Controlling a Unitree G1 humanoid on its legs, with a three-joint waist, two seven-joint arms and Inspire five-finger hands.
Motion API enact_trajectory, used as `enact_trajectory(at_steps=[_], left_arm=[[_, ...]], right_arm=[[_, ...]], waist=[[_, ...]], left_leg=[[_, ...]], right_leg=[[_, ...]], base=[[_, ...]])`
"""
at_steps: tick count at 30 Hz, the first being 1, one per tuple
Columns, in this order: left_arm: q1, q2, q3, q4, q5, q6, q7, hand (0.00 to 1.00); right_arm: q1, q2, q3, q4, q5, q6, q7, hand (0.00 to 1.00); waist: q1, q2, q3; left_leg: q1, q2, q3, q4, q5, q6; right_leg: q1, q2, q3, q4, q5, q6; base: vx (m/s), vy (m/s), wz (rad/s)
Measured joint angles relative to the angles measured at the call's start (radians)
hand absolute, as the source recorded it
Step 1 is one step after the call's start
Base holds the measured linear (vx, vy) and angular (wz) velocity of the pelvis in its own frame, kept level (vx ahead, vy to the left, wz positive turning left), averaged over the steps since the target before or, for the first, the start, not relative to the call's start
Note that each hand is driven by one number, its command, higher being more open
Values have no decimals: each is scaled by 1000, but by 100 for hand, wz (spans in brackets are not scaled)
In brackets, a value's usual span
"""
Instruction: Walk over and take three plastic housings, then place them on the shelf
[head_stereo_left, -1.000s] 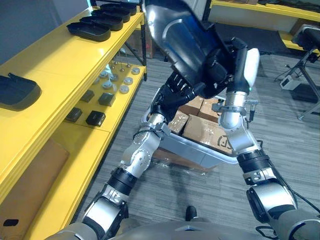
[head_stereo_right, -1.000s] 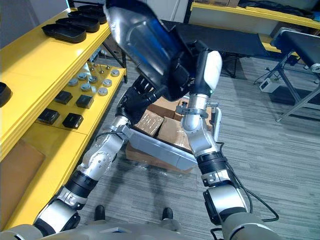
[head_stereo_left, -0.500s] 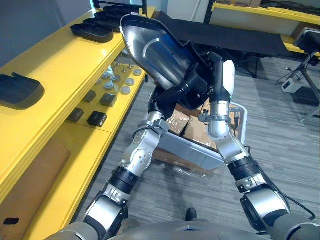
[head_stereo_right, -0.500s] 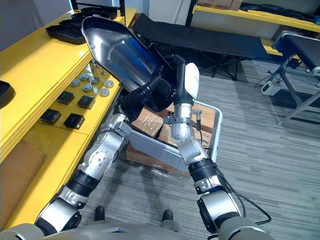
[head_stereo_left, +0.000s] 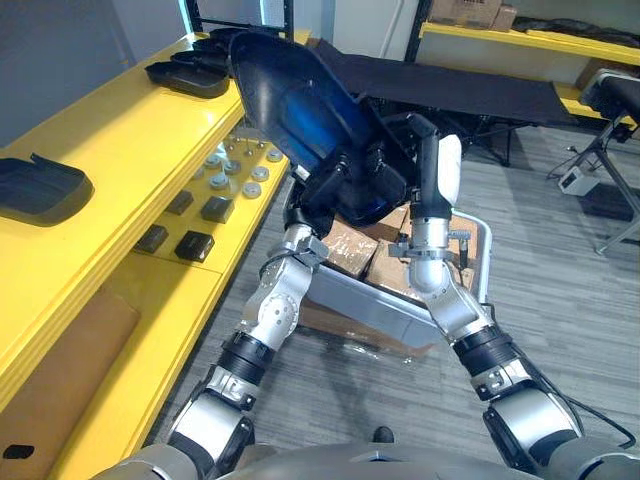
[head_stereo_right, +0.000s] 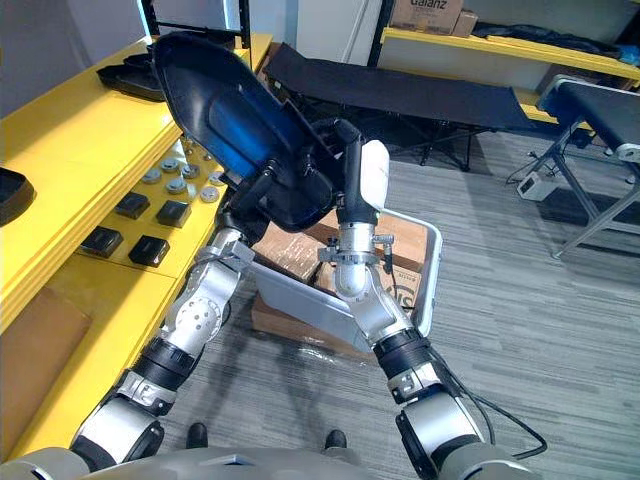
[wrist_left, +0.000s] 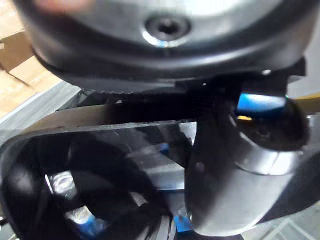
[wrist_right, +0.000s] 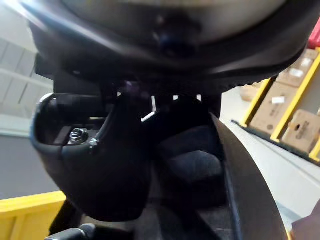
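You see the dark bulk of the left hand (wrist_left: 167, 25) up close, its thick glossy thumb (wrist_left: 235, 170) lying over the rim of the black plastic housing (wrist_left: 100, 165), whose hollow inside catches blue and silver glints, with brown cardboard boxes (wrist_left: 15, 55) and grey floor (wrist_left: 35, 107) showing beyond.

We've got the housing (head_stereo_left: 300, 110) up between left hand (head_stereo_left: 316, 198) and right hand (head_stereo_left: 432, 175), over the cart (head_stereo_left: 375, 305), which has cardboard boxes (head_stereo_left: 348, 245) in it. Shelf (head_stereo_left: 120, 150) runs along our left. On its top there's a lone housing (head_stereo_left: 40, 185) near us and more housings (head_stereo_left: 188, 75) at the far end, with small parts (head_stereo_left: 195, 245) on the lower level. Cot (head_stereo_left: 480, 90) sits behind the cart.
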Motion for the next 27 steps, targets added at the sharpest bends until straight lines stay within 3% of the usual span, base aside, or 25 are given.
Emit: enact_trajectory(at_steps=[5, 6, 15, 21, 24, 27], left_arm=[[0, 2, -4, 0, 42, -49, 22, 0], [0, 2, -4, 0, 41, -54, 22, 0], [0, 5, 4, -3, 156, -110, 67, 0], [1, 5, 20, -40, 300, -101, 129, 0], [4, 4, 48, -122, 415, -92, 155, 0], [40, 10, 94, -216, 677, -85, 206, 0]], right_arm=[[0, 22, 7, -12, 1, -1, -17, 0], [1, 22, 8, -14, 1, -1, -16, 100], [50, 22, 46, -27, 1, -52, -17, 100], [89, 34, 56, -78, 48, -49, -4, 100], [93, 36, 41, -148, 114, -45, 43, 100], [119, 39, -4, -231, 181, -42, 108, 100]], waist=[[2, -1, -1], [3, -1, -1], [3, -1, -2], [12, -1, -3], [10, -1, -3], [6, 7, -10]], left_leg=[[0, 0, 0, 0, 0, 0], [0, 0, 0, 0, 0, 0], [0, 0, 0, 0, 0, 0], [0, -1, 1, 0, 0, 0], [5, -2, 1, 0, -1, -1], [17, -2, 3, 0, -5, -4]], right_leg=[[1, 0, -1, 0, 0, 0], [1, 0, -1, 0, 0, 0], [1, 0, -1, 0, -1, -1], [-1, 0, 0, 0, -2, -3], [0, -1, 0, 1, -2, -3], [7, -1, 0, 0, -6, -7]], base=[[0, 0, 0], [0, 0, 0], [0, 0, 0], [0, 0, 0], [0, 0, 0], [0, 0, 0]])
